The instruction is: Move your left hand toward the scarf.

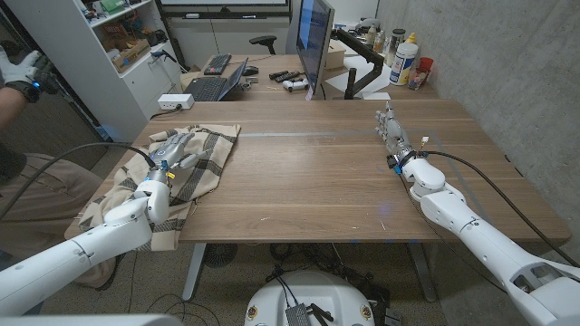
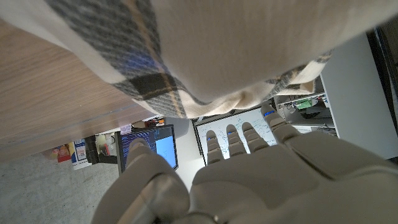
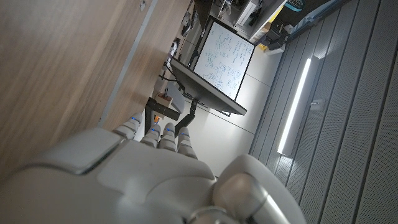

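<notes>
Reach looks all but done: left hand over the plaid scarf at the desk's nine-o'clock edge, fingers apart, gripping nothing. Contact not confirmable. Right hand at three o'clock, empty, fingers straight and close together.

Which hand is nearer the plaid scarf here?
Left. The left hand is over the scarf at the table's left edge; the right hand is far across the table.

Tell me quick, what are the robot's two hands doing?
Left hand: open, fingers spread over the scarf, holding nothing.
Right hand: open, holding nothing.
</notes>
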Controlling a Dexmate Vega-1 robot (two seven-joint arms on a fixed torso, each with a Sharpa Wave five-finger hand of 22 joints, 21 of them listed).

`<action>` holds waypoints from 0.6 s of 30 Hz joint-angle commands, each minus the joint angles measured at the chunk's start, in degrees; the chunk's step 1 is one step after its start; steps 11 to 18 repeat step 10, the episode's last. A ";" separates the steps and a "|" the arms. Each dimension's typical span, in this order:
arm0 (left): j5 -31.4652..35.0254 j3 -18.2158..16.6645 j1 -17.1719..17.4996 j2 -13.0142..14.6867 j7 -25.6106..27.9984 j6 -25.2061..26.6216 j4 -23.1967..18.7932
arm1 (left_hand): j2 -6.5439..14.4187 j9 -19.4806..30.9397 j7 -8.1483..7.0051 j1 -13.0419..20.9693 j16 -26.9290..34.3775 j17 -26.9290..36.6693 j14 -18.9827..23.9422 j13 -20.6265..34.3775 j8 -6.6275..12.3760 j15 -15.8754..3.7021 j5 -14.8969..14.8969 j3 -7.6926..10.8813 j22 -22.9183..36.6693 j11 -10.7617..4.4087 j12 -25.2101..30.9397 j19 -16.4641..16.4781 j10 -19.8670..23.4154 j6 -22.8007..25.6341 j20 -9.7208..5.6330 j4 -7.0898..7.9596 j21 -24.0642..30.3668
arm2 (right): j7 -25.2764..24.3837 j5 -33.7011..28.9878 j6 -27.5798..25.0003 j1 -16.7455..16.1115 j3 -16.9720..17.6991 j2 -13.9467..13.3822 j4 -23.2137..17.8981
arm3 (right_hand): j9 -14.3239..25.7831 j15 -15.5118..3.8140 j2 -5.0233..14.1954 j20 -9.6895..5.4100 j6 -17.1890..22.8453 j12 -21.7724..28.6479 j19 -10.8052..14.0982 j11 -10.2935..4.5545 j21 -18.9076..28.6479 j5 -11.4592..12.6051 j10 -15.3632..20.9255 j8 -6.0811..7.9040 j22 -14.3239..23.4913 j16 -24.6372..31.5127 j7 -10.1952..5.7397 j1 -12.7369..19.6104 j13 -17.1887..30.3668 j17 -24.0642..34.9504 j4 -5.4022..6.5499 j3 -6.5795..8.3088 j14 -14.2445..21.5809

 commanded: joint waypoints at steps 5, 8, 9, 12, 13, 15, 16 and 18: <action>0.56 -0.47 1.06 0.49 -0.01 0.83 -1.39 | -0.10 0.32 -0.44 0.63 0.32 0.18 -0.19 0.09 0.06 -0.25 0.20 -0.03 0.25 -0.01 0.42 0.56 0.23 0.34 -0.14 -0.62 0.18 | 0.42 0.49 0.41 -0.71 0.33 -0.17 -0.21 | 0.16 -0.10 0.71 -0.09 0.24 0.32 0.04 0.09 0.51 -0.18 0.24 0.35 0.21 0.11 -0.05 -0.10 0.29 0.17 0.01 -0.32 0.09; 0.51 -0.67 1.42 0.59 -0.01 1.22 -1.82 | -0.11 0.32 -0.45 0.66 0.33 0.18 -0.17 0.09 0.06 -0.26 0.22 -0.03 0.25 -0.04 0.41 0.59 0.23 0.34 -0.16 -0.63 0.18 | 0.46 0.56 0.63 -0.74 0.40 -0.12 -0.09 | 0.16 -0.08 0.71 -0.08 0.25 0.31 0.04 0.06 0.51 -0.18 0.22 0.35 0.21 0.12 -0.03 -0.10 0.29 0.17 0.01 -0.33 0.11; 0.52 -0.69 1.50 0.72 -0.05 1.10 -1.87 | -0.11 0.32 -0.40 0.67 0.32 0.18 -0.18 0.09 0.06 -0.23 0.23 -0.04 0.25 0.01 0.42 0.58 0.25 0.36 -0.17 -0.63 0.18 | 0.54 0.60 0.75 -0.73 0.42 -0.09 -0.02 | 0.16 -0.09 0.71 -0.08 0.24 0.31 0.04 0.04 0.51 -0.18 0.22 0.35 0.21 0.11 -0.01 -0.10 0.29 0.17 0.01 -0.33 0.09; 0.58 -0.72 1.55 0.69 -0.03 1.36 -1.98 | -0.11 0.32 -0.44 0.68 0.32 0.18 -0.17 0.09 0.05 -0.26 0.24 -0.04 0.25 -0.01 0.43 0.56 0.29 0.35 -0.13 -0.63 0.17 | 0.56 0.66 0.78 -0.74 0.45 -0.06 0.00 | 0.16 -0.09 0.71 -0.08 0.23 0.31 0.04 0.05 0.51 -0.18 0.22 0.34 0.21 0.11 0.00 -0.10 0.29 0.17 0.01 -0.33 0.10; 0.58 -0.72 1.55 0.69 -0.03 1.36 -1.98 | -0.11 0.32 -0.44 0.68 0.32 0.18 -0.17 0.09 0.05 -0.26 0.24 -0.04 0.25 -0.01 0.43 0.56 0.29 0.35 -0.13 -0.63 0.17 | 0.56 0.66 0.78 -0.74 0.45 -0.06 0.00 | 0.16 -0.09 0.71 -0.08 0.23 0.31 0.04 0.05 0.51 -0.18 0.22 0.34 0.21 0.11 0.00 -0.10 0.29 0.17 0.01 -0.33 0.10; 0.58 -0.72 1.55 0.69 -0.03 1.36 -1.98 | -0.11 0.32 -0.44 0.68 0.32 0.18 -0.17 0.09 0.05 -0.26 0.24 -0.04 0.25 -0.01 0.43 0.56 0.29 0.35 -0.13 -0.63 0.17 | 0.56 0.66 0.78 -0.74 0.45 -0.06 0.00 | 0.16 -0.09 0.71 -0.08 0.23 0.31 0.04 0.05 0.51 -0.18 0.22 0.34 0.21 0.11 0.00 -0.10 0.29 0.17 0.01 -0.33 0.10; 0.58 -0.72 1.55 0.69 -0.03 1.36 -1.98 | -0.11 0.32 -0.44 0.68 0.32 0.18 -0.17 0.09 0.05 -0.26 0.24 -0.04 0.25 -0.01 0.43 0.56 0.29 0.35 -0.13 -0.63 0.17 | 0.56 0.66 0.78 -0.74 0.45 -0.06 0.00 | 0.16 -0.09 0.71 -0.08 0.23 0.31 0.04 0.05 0.51 -0.18 0.22 0.34 0.21 0.11 0.00 -0.10 0.29 0.17 0.01 -0.33 0.10; 0.58 -0.72 1.55 0.69 -0.03 1.36 -1.98 | -0.11 0.32 -0.44 0.68 0.32 0.18 -0.17 0.09 0.05 -0.26 0.24 -0.04 0.25 -0.01 0.43 0.56 0.29 0.35 -0.13 -0.63 0.17 | 0.56 0.66 0.78 -0.74 0.45 -0.06 0.00 | 0.16 -0.09 0.71 -0.08 0.23 0.31 0.04 0.05 0.51 -0.18 0.22 0.34 0.21 0.11 0.00 -0.10 0.29 0.17 0.01 -0.33 0.10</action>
